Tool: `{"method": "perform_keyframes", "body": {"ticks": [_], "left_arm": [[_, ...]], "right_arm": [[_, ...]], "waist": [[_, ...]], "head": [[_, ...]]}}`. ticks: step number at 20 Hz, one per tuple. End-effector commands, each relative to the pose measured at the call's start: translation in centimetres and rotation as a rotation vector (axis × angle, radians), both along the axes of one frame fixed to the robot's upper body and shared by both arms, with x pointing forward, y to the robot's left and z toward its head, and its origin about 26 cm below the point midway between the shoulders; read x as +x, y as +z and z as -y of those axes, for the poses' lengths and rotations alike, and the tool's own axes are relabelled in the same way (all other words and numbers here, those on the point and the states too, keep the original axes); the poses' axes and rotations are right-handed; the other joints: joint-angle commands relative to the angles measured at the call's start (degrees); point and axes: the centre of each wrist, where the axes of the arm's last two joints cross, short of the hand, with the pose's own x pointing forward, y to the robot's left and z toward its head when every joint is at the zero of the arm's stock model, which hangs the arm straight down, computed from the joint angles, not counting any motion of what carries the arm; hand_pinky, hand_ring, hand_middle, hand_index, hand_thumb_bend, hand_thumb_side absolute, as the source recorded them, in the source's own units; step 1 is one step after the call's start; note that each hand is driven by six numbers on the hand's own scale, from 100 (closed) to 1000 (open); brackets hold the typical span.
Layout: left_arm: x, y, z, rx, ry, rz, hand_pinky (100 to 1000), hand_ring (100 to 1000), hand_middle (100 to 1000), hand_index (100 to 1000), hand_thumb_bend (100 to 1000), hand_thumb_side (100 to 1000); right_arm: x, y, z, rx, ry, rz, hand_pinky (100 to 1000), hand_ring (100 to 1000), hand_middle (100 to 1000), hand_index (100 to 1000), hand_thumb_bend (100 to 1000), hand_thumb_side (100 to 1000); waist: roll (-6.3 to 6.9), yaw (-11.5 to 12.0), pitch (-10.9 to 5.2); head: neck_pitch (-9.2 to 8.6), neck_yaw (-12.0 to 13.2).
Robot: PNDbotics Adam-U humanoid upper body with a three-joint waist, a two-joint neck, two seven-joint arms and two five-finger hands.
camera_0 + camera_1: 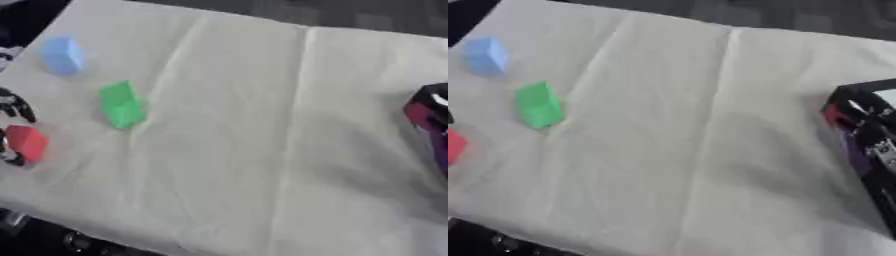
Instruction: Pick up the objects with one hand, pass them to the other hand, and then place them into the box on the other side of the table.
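Fingers [16, 107]: black, of the left hand [12, 125], at the left edge of the left eye view, curled about the red block [26, 142] from above and below; only partly in view, so closure on the block cannot be told for sure.
Right hand: at the right edge of the right eye view.
Red block: nearest of the three blocks, at the left edge of the table [245, 150], touching or just beside the dark fingers; cut off by the edge in the right eye view.
Green block [539, 105]: lying on the pale cloth, a little farther and to the right of the red block, apart from the fingers.
Blue block [63, 55]: farthest, near the far left corner of the table, well apart from the hand.
Box [866, 135]: dark, with red and purple markings, at the right edge of the table, well apart from all three blocks; inside not visible, contents cannot be told.
Cloth: pale, creased, with fold lines running from near to far.
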Motion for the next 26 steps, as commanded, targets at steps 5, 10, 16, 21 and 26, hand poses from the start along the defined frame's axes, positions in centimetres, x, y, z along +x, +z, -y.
{"method": "perform_keyframes", "body": {"ticks": [5,10,16,21,26], "left_arm": [[-0.22,1.66,-1.09,0.043,0.02,-0.016,908,907,836,794,657,100],[-0.41,1.9,-1.28,0.069,0.02,-0.023,910,910,841,799,669,100],[-0.28,1.81,-1.06,0.155,-0.017,0.013,907,908,832,790,641,100],[-0.14,1.46,-1.26,0.123,-0.028,0.023,895,884,795,762,552,100],[-0.06,1.03,-1.36,0.059,-0.035,0.032,892,871,782,759,508,100]], "right_arm": [[-0.04,0.27,0.1,-0.02,0.0,0.004,1000,1000,1000,1000,100,612],[-0.01,0.12,0.1,-0.023,-0.002,-0.003,1000,1000,1000,1000,100,614],[0.01,-0.03,0.07,-0.023,-0.002,-0.009,1000,1000,1000,1000,100,616],[0.02,-0.16,0.04,-0.023,-0.003,-0.013,1000,1000,1000,1000,100,619],[0.01,-0.23,0.03,-0.023,-0.003,-0.015,1000,1000,1000,1000,100,618]], "waist": [[-0.26,-0.1,0.27],[-0.15,-0.1,0.26],[-0.15,-0.3,0.25],[-0.16,-0.4,0.25],[-0.21,-0.5,0.22]], "head": [[0.25,-0.4],[0.25,-0.4],[0.09,-0.4],[0.2,-0.5],[0.2,-0.5]]}}
